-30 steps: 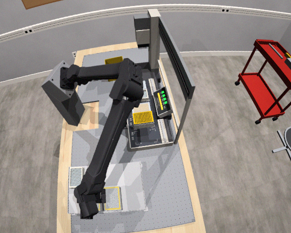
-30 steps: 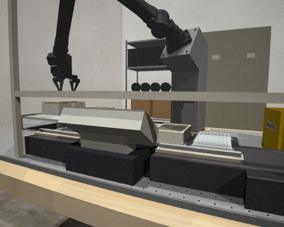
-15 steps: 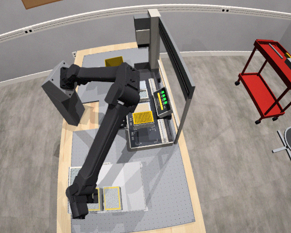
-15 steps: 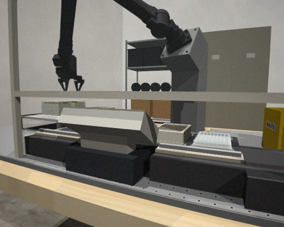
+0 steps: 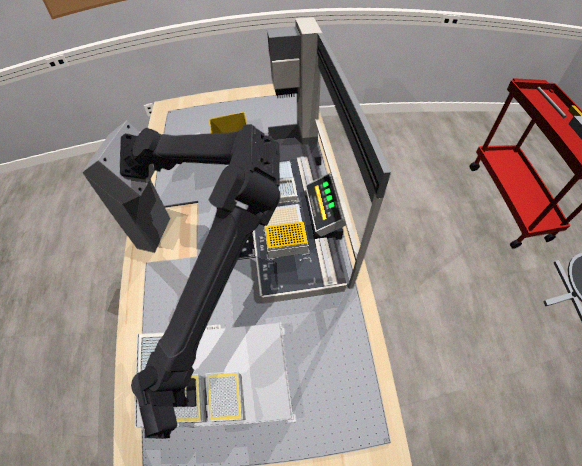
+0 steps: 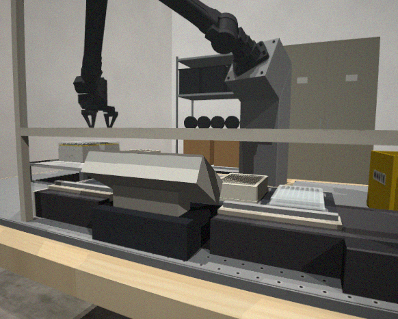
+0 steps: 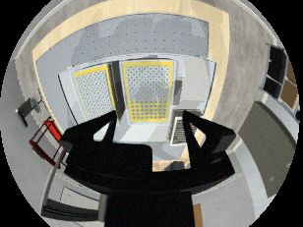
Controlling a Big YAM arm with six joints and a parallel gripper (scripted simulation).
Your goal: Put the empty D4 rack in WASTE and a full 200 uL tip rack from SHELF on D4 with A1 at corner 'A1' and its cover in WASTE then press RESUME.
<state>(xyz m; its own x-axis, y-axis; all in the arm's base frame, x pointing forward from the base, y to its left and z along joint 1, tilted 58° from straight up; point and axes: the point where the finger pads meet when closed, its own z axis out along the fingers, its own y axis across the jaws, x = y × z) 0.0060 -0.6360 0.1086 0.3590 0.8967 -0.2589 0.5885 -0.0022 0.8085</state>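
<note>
My gripper (image 5: 183, 398) is open and empty. It hangs above the shelf unit (image 5: 216, 371) at the near end of the table. In the wrist view my fingers are spread over a yellow-rimmed tip rack (image 7: 150, 89), with a second yellow-rimmed rack (image 7: 94, 92) beside it. In the side view the gripper (image 6: 99, 118) is well above these racks (image 6: 87, 148) and does not touch them. A yellow-topped rack (image 5: 286, 235) sits on the deck at D4. The yellow waste bin (image 5: 227, 121) (image 6: 391, 180) stands at the far end of the table.
A third, grey rack (image 5: 148, 350) lies on the shelf by my forearm. The liquid handler's frame (image 5: 354, 145) and its lit panel (image 5: 324, 200) stand along the deck. A rack (image 6: 243, 185) and a clear plate (image 6: 297, 197) sit on other deck positions. A red cart (image 5: 542, 160) stands off the table.
</note>
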